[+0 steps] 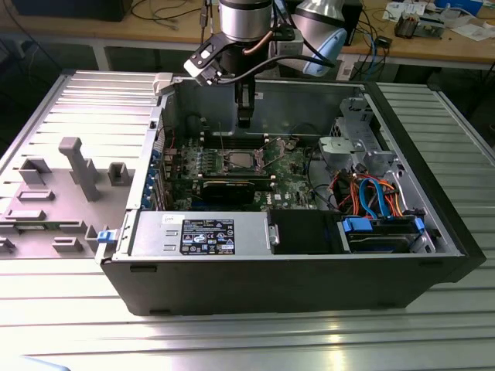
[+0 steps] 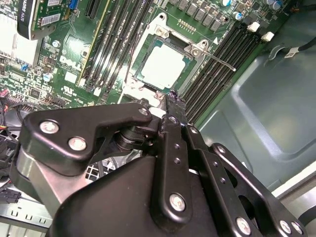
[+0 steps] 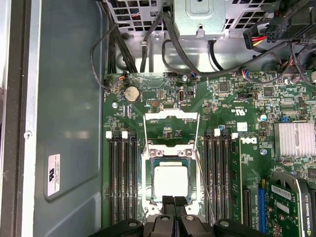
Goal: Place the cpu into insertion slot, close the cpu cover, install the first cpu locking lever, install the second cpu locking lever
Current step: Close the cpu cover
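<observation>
The cpu (image 3: 170,180) lies flat in the insertion slot (image 3: 148,170) on the green motherboard, its dull silver top showing in both wrist views (image 2: 163,66). The cpu cover (image 3: 170,127), a silvery frame with a square opening, stands swung open beyond the slot. A thin locking lever (image 3: 203,182) is raised beside the slot and sticks out past it (image 2: 217,58). My gripper (image 3: 174,201) hangs just above the slot's near edge, fingers shut together and holding nothing. In the exterior view the gripper (image 1: 244,116) is inside the open computer case, above the slot (image 1: 238,162).
Black memory slots (image 3: 122,177) flank the socket on both sides. A graphics card (image 3: 291,207) and a heatsink (image 3: 294,138) sit to one side. Cables (image 3: 148,44) and a drive cage crowd the far end. The case wall (image 3: 64,113) runs alongside. A grey fixture (image 1: 73,166) stands at the exterior view's left.
</observation>
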